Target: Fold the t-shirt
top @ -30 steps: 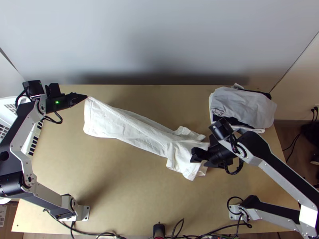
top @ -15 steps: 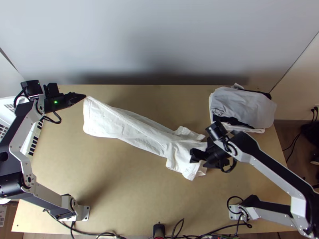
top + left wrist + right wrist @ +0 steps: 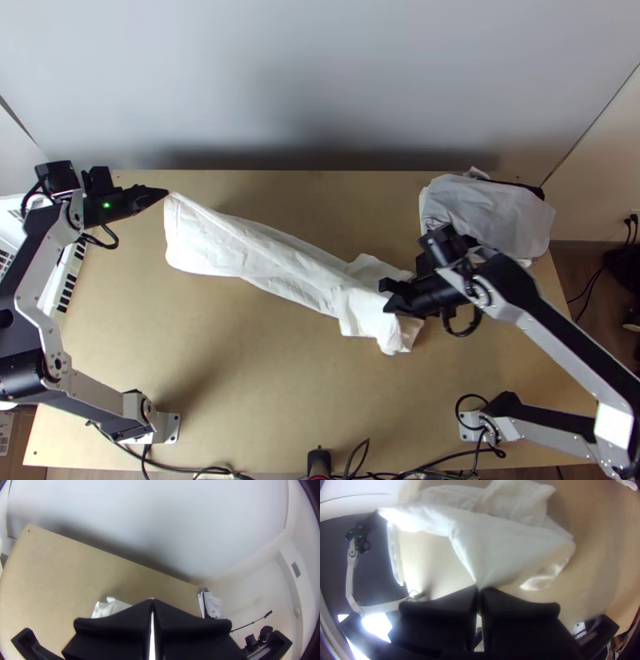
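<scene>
White t-shirt (image 3: 264, 256) on the table (image 3: 264, 360), strung diagonally between both hands in a long narrow strip, bunched nearest the right one. Not a finished fold.

Top view: left hand (image 3: 166, 193) has a corner at its tip; right hand (image 3: 387, 297) has the other end. My read: gripping opposite ends lets me tension the strip and line up edges before folding further. Pile of clothes (image 3: 496, 204) sits just beyond the right hand, probably parked out of the work area.

Left wrist view: left hand closed tip to tip, a sliver of white at the pinch, so I take it as holding. Loose white cloth lies beyond it.

Right wrist view: right hand closed hard, cloth fanning out from the pinch. That adds the actual grip; from overhead, the hand's black body covers part of the cloth there.
</scene>
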